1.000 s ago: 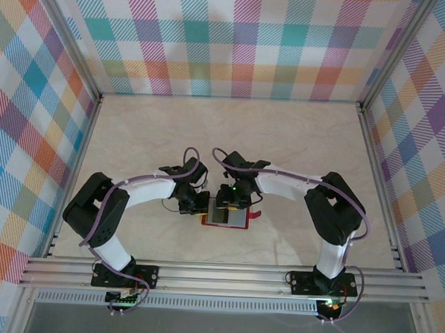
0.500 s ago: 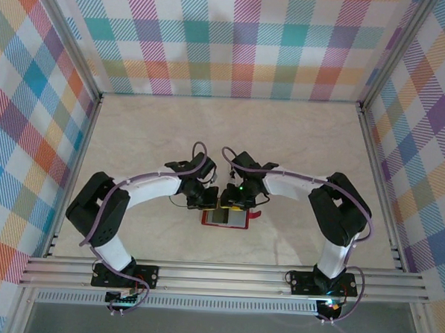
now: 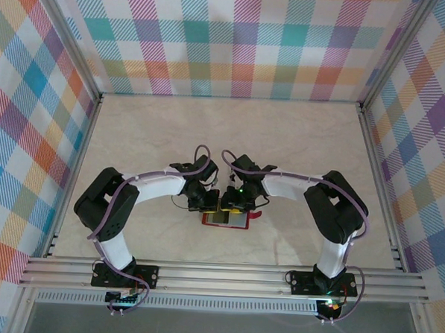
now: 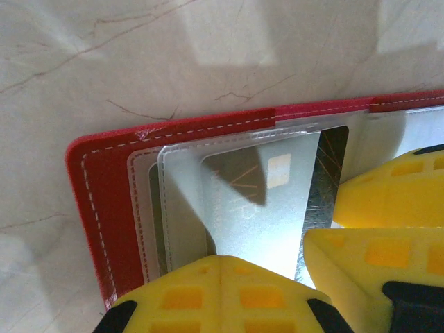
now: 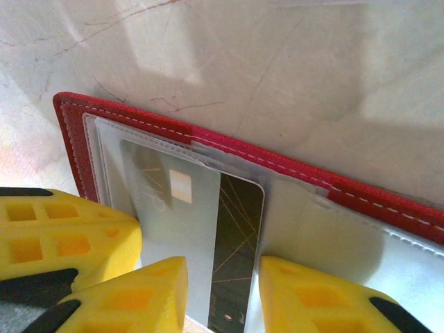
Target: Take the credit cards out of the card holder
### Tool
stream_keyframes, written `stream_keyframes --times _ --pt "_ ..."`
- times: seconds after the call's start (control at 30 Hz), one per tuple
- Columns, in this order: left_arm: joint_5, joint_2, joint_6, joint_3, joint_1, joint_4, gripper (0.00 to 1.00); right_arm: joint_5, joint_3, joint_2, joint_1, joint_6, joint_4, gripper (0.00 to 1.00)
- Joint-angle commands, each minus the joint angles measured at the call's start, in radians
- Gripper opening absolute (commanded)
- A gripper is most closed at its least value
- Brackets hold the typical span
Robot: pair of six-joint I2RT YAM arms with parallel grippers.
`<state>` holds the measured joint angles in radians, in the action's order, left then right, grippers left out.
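Observation:
The red card holder (image 3: 234, 221) lies open and flat on the table, its clear pockets facing up. In the left wrist view its red edge (image 4: 111, 194) frames a pale credit card (image 4: 257, 201) with a small chip. The right wrist view shows the same card (image 5: 173, 215) with its black band (image 5: 239, 236) poking out of the pocket of the holder (image 5: 229, 146). My left gripper (image 4: 225, 267) is shut, its tips down on the far edge of the card pocket. My right gripper (image 5: 222, 291) stands open, one finger on each side of the black band.
The two grippers sit close together over the holder, left (image 3: 204, 202) and right (image 3: 232, 204). A red snap tab (image 3: 255, 214) sticks out at the holder's right side. Pale marble-patterned tabletop (image 3: 231, 137) stretches to the plaid walls.
Both grippers have stayed at the far edge of the card holder and moved only a little. The right jaws have narrowed a little. The holder has stayed put.

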<state>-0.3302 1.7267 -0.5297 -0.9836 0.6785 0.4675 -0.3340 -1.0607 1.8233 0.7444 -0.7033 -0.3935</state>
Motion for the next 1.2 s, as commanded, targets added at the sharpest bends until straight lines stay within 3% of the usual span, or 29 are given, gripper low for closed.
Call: stream_keyframes --times 0.0,0.7,0.97,1.17 --pt "0.065 0.022 0.018 0.040 0.010 0.054 0.00 0.010 0.011 0.014 -0.005 -0.008 -0.010 0.34" --pt "0.054 -0.004 0.007 0.044 0.010 0.047 0.00 -0.296 0.287 -0.097 -0.081 -0.216 0.588 0.15" --pt "0.057 -0.015 0.007 0.040 0.010 0.054 0.00 -0.295 0.288 -0.096 -0.086 -0.198 0.571 0.08" --pt "0.087 -0.019 0.008 0.039 0.009 0.074 0.00 -0.194 0.255 -0.135 -0.098 -0.116 0.350 0.05"
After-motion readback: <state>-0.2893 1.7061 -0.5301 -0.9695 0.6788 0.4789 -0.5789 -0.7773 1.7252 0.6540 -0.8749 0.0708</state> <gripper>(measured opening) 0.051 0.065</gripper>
